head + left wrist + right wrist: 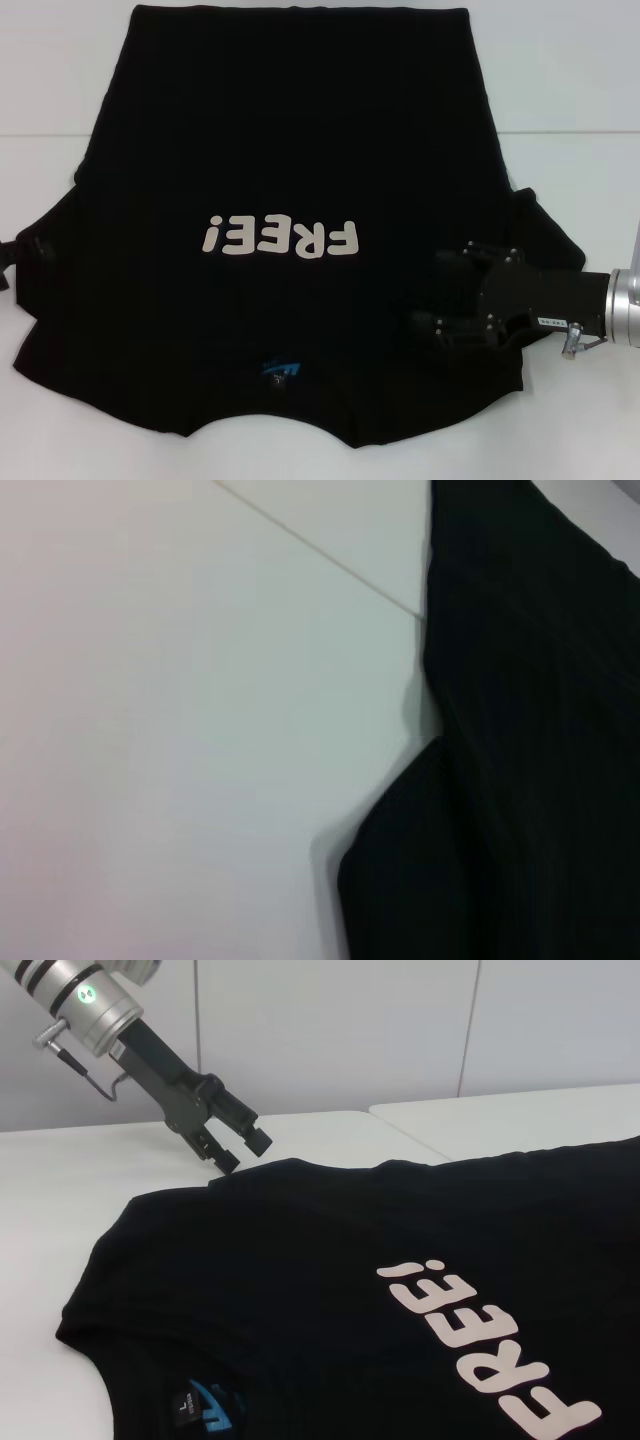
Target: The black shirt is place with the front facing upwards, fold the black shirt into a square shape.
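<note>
The black shirt [290, 150] lies spread flat on the white table [50, 80], its white "FREE!" print [280, 238] facing up and the blue neck label [281, 368] at the near edge. My right gripper [433, 292] hovers low over the shirt's right shoulder and sleeve area, its fingers wide apart with nothing between them. My left gripper [240, 1152] is at the left sleeve's outer edge, open just above the cloth; the head view shows only a little of it [22, 250]. In the left wrist view I see the shirt's edge [520, 740] and bare table [200, 730].
A seam between table panels [570, 133] runs across the far right and shows again in the left wrist view [320, 555]. A white wall [350, 1030] stands behind the table. Bare tabletop borders the shirt on both sides.
</note>
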You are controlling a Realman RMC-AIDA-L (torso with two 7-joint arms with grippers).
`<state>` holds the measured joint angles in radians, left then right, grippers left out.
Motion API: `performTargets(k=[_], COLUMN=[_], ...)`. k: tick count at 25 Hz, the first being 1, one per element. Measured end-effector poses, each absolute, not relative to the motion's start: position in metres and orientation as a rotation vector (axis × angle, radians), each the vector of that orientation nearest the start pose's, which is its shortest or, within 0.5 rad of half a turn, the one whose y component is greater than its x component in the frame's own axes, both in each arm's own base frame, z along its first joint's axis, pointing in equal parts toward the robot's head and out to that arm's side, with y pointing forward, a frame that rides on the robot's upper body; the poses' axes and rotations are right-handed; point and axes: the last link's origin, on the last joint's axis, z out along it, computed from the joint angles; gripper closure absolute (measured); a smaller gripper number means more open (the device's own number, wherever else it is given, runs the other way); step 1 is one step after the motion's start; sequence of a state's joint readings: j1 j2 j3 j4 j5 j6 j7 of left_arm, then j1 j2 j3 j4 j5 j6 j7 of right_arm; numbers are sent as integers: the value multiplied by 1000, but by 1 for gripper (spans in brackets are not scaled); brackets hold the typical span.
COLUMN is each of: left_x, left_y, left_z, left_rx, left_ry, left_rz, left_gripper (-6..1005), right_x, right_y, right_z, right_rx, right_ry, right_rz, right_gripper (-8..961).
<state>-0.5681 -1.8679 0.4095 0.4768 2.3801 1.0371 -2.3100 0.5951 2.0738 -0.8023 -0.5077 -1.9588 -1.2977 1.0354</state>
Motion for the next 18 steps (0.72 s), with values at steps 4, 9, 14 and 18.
performTargets(k=[4,9,14,18], left_x=[-392,-389,-388,-388], left_y=[367,367,367,367], left_z=[87,83,82,81], left_rx=[-1664,-1670,-1673,-1668], left_ry=[-1774,-1790,-1795,-1804], left_rz=[-435,-442,-444,-447], left_gripper=[51,52,52,52], right_x=[265,265,264,264], right_y=[353,353,353,352], right_z=[-35,-35,-35,-35], right_rx=[-2709,-2710,-2714,-2716], right_ry=[243,244,255,254], right_rz=[457,460,469,473], right_gripper=[38,38,38,39])
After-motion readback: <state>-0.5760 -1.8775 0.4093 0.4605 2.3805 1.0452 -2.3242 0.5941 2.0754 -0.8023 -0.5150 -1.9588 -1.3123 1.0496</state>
